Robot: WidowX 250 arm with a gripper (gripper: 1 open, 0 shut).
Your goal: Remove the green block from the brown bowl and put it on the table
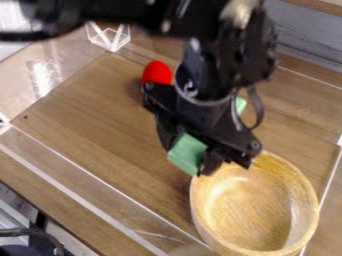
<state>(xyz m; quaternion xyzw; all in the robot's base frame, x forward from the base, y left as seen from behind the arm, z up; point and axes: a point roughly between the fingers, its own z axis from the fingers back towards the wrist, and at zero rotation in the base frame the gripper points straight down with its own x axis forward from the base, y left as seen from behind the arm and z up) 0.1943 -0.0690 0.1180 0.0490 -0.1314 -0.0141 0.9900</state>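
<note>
Block: green block (189, 153) is out of the brown bowl (257, 208) and clamped in my gripper (195, 154), hanging just left of the bowl's rim, over bare table (94, 130).
Fingers: closed on the block at a mid width; block fills the gap btwn them, black finger on its right side is clear, other side partly hidden by the arm.
Key relation: block sits btwn the fingers, nothing to reach for. What matters is what's under it, and that looks like tabletop, not bowl; rim is just beside it to the right.
Long axis: can't tell for sure; only the lower part of the block shows below the hand, frame is blurry.
Height: can't tell if it's touching the wood or just above.
Next, my guess: lower straight down and let go, keeping clear of the rim.
Arm: just one, so no choice of hand.
Count: 1 green block, 1 bowl (looks empty), 1 red strawberry toy (158, 73) behind the arm, well apart from the bowl.
</note>
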